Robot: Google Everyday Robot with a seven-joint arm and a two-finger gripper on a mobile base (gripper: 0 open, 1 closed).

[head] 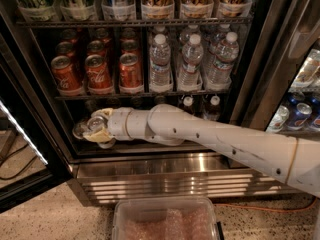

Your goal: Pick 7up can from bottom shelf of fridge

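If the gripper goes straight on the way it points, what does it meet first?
Probably the silver-topped can just left of the gripper, at the left end of the bottom shelf; depth is unclear. Beyond it stands the fridge frame.
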